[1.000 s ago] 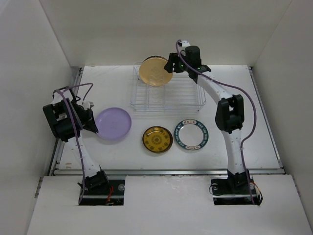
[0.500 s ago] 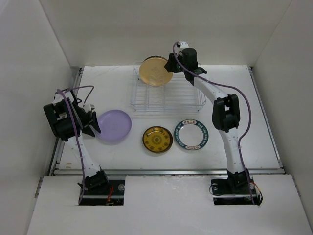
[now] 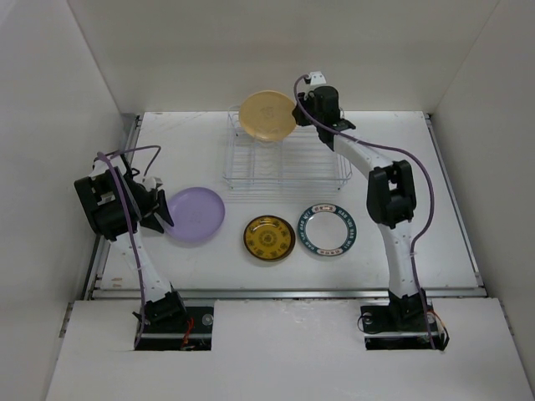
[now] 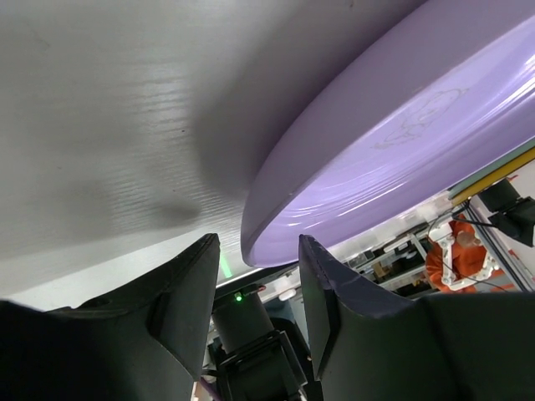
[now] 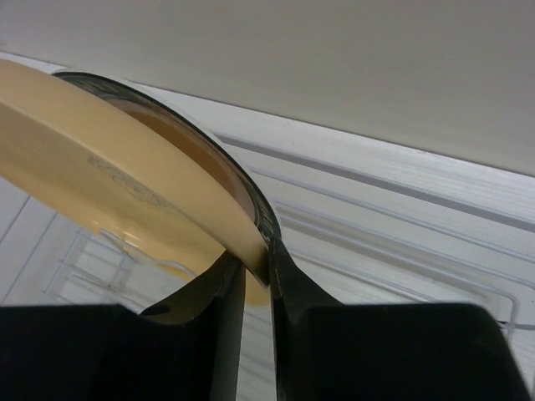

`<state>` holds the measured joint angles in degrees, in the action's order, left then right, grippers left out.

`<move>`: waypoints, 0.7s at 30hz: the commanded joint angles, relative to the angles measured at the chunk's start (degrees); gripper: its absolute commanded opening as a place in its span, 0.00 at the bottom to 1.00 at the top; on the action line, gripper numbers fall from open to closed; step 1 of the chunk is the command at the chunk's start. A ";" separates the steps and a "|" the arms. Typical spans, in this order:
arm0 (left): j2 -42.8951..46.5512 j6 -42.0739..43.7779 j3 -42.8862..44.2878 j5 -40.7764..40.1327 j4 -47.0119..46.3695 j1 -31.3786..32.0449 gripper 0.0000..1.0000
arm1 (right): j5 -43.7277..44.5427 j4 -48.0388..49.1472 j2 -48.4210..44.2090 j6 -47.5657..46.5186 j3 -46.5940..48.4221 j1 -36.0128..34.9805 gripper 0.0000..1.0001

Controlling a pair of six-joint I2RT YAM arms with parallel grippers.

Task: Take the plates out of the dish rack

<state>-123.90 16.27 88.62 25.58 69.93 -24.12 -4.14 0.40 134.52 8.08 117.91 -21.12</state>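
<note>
My right gripper (image 3: 295, 114) is shut on the rim of the pale yellow plate (image 3: 267, 115) and holds it tilted above the back of the wire dish rack (image 3: 284, 163). In the right wrist view the fingers pinch the plate's edge (image 5: 100, 159) at the gripper (image 5: 257, 266). The lavender plate (image 3: 194, 212) lies flat on the table. My left gripper (image 3: 159, 210) is open at its left edge; in the left wrist view the rim (image 4: 393, 159) lies just beyond the gripper (image 4: 259, 280). The dark-gold plate (image 3: 268, 237) and the teal-rimmed plate (image 3: 327, 230) lie in front of the rack.
White walls enclose the table on the left, back and right. The rack's wires (image 5: 92, 267) show below the held plate. Both arm bases stand at the near edge.
My right gripper has closed on the yellow plate. My left gripper has hardly moved beside the lavender plate.
</note>
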 commanded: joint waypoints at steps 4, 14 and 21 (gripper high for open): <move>4.10 1.75 -0.46 2.81 2.14 -0.14 0.40 | 1.77 7.50 -11.11 -0.69 -0.31 -0.94 0.04; 6.73 1.75 0.06 2.81 3.28 -0.14 0.46 | 3.80 5.50 -17.18 -0.17 -0.84 -6.82 0.00; 13.93 -3.69 5.24 -1.49 -0.65 -0.14 0.53 | -11.66 -13.91 -16.05 3.69 2.41 -14.46 0.00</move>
<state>-117.47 15.27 90.30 25.82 69.87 -24.12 -7.20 -4.25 117.80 8.95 117.49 -32.97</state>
